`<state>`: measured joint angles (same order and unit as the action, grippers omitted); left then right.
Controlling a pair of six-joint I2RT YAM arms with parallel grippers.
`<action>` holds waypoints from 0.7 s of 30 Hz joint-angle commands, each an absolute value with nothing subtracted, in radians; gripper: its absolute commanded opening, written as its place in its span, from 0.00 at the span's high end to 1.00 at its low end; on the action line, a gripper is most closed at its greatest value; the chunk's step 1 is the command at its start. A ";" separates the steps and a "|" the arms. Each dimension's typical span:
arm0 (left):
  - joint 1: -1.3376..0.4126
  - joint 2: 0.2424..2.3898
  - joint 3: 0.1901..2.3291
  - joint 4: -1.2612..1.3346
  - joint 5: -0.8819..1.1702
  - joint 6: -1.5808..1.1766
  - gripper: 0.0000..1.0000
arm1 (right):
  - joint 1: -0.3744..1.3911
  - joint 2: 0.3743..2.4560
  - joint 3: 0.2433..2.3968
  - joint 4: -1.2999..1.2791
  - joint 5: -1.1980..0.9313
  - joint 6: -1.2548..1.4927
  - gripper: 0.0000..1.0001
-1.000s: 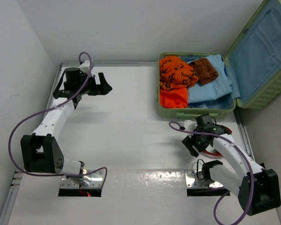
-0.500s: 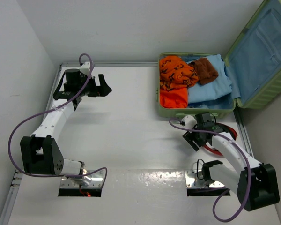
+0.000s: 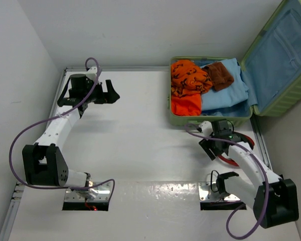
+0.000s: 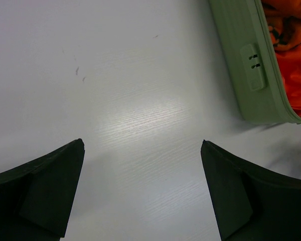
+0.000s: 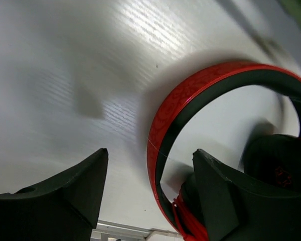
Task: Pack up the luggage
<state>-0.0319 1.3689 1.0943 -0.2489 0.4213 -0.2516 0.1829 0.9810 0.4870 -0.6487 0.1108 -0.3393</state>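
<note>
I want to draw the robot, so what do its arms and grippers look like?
The left arm and right arm have white tube-shaped links with chunky black joints and bases. A thin purple cable loops along each one. The left gripper and right gripper are black with wedge-shaped fingers.

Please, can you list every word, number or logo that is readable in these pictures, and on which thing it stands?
None can be read.
Dark marks on the orange garment: too small to read.
Pattern on the red headphones band: blurred.
Latch plate of the luggage: no lettering shows.
</note>
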 commanded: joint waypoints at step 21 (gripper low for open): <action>-0.015 1.391 1.129 -0.229 0.443 -0.253 0.00 | 0.421 0.946 0.874 -1.011 -0.063 -0.213 1.00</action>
